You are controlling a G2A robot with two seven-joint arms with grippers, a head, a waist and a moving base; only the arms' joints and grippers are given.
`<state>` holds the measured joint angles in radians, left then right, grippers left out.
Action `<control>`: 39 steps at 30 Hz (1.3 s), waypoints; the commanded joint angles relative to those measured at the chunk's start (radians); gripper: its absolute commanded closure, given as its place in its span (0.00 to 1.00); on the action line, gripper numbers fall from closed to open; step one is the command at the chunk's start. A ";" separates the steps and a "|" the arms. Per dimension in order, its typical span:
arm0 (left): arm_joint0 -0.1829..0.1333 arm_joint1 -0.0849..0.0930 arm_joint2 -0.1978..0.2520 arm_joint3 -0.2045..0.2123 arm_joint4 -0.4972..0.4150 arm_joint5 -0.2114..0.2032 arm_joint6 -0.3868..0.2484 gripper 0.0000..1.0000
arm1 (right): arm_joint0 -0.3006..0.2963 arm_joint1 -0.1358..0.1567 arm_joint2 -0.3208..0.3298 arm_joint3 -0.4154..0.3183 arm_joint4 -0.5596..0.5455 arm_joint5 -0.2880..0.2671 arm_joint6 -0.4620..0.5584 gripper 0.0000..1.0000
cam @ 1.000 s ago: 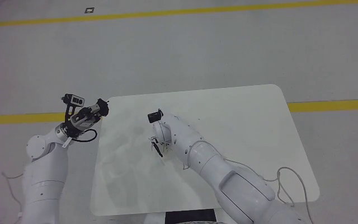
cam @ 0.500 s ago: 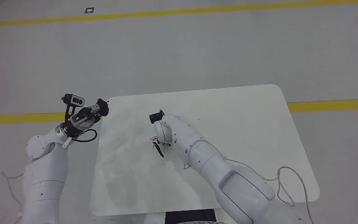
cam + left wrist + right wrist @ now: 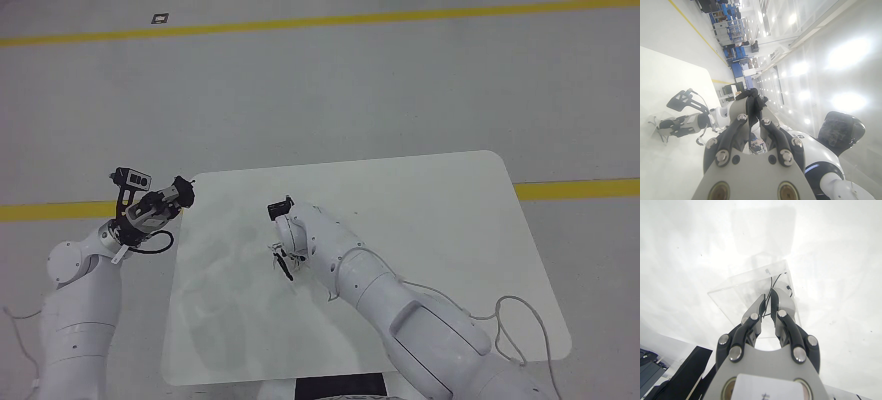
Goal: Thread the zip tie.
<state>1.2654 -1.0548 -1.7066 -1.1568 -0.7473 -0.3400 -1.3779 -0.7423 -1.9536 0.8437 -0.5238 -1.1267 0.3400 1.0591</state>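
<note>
Here, two grippers are at work over one white, round-cornered table (image 3: 430, 220), and they sit well apart from each other. The right gripper (image 3: 767, 292) points down into the single clear plastic box (image 3: 745, 281) that stands on the table under it. Its two fingers (image 3: 775, 302) are drawn close but not closed: a narrow strip of light shows between the pads. In that gap, and just ahead of the fingertips, lie the thin black zip ties (image 3: 770, 283). One strand runs straight in between the pads, and a second curves away beside the fingertip toward the far wall of the box. Two small square heads can be counted, one (image 3: 768, 271) beyond the tips and one (image 3: 788, 287) off to the side of the broader finger. How many ties there are in all cannot be told. From above, the same gripper (image 3: 283, 262) hangs over the near-left part of the table. The left gripper (image 3: 183, 191) is held up in the air at the table's left edge, off the surface. Its two fingers are pressed together, and crumpled black material covers their tips (image 3: 753, 98). A fine dark strand runs back from between the pads toward the palm; what it is cannot be told.
</note>
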 commanded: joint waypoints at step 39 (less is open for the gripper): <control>0.000 0.000 0.000 0.000 0.000 0.000 0.000 1.00 | -0.086 0.031 0.066 -0.232 -0.082 0.000 0.109 1.00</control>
<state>1.2654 -1.0548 -1.7066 -1.1568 -0.7473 -0.3400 -1.3779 -0.8245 -1.9241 0.9075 -0.7505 -1.2060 0.3400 1.1645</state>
